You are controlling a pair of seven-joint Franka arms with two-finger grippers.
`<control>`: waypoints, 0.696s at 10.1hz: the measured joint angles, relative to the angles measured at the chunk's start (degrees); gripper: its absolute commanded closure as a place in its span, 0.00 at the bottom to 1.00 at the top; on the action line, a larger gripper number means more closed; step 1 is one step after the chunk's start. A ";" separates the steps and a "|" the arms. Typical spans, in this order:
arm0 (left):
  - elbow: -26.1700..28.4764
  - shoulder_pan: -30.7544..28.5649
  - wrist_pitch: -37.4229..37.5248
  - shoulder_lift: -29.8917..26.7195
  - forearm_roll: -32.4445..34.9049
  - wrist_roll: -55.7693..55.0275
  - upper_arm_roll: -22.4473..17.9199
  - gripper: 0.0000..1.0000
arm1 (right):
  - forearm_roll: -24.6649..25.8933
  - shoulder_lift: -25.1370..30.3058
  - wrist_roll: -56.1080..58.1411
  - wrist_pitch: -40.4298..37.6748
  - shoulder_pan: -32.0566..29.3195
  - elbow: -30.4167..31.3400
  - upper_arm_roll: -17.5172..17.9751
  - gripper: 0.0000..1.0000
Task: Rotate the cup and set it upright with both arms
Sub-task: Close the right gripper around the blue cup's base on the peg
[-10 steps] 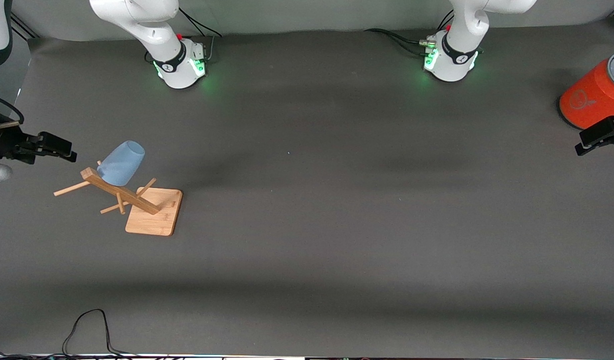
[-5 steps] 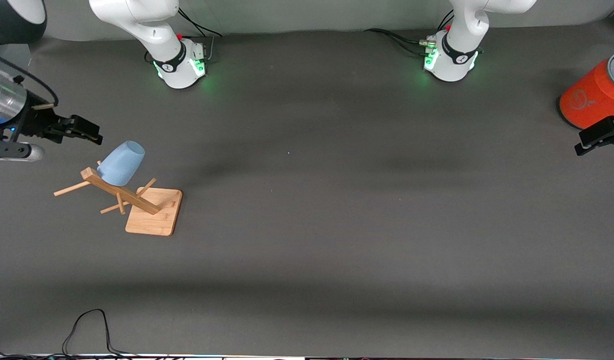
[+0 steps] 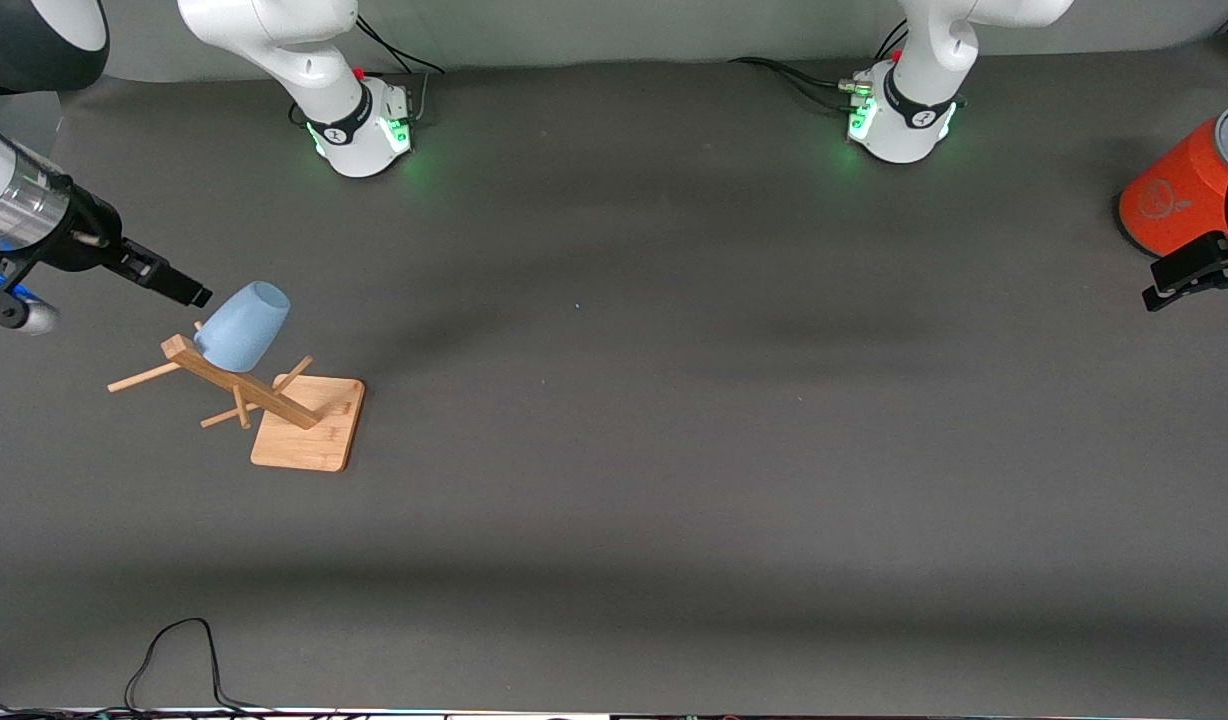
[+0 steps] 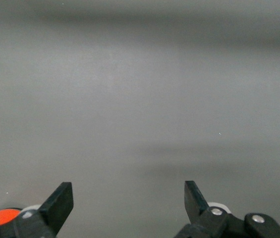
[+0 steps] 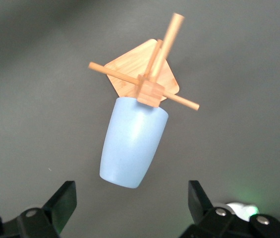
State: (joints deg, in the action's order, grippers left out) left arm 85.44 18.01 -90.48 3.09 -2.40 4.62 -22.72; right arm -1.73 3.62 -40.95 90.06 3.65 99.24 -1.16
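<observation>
The pale-blue cup [image 3: 240, 326] hangs tilted, mouth down, on a peg of the wooden rack [image 3: 274, 400] toward the right arm's end of the table. My right gripper [image 3: 187, 292] is open and empty, its tips just short of the cup's base. In the right wrist view the cup [image 5: 132, 144] sits ahead of the right gripper [image 5: 131, 198], between the lines of its spread fingers, with the rack [image 5: 149, 74] past it. My left gripper [image 3: 1161, 290] waits open and empty at the left arm's end of the table; it shows open in its own view [image 4: 128, 196] over bare mat.
A large orange cylinder with a grey top [image 3: 1189, 190] stands beside the left gripper at the table's edge. The rack's square wooden base [image 3: 314, 435] rests on the dark mat. A black cable [image 3: 174, 650] lies near the front edge.
My right gripper has swung in from the table's edge toward the cup and now points at its base. The left gripper has barely shifted. The cup and rack have not moved.
</observation>
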 measured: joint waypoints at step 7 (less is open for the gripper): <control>-0.48 0.00 0.08 -0.01 -0.08 0.00 0.25 0.00 | -4.87 -1.92 -7.66 6.38 0.06 6.00 -2.40 0.00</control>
State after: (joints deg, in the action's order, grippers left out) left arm 84.96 18.01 -90.40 3.08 -2.49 4.62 -22.47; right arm -6.61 1.70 -48.61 96.43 3.71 105.24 -3.56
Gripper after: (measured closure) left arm 0.000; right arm 0.000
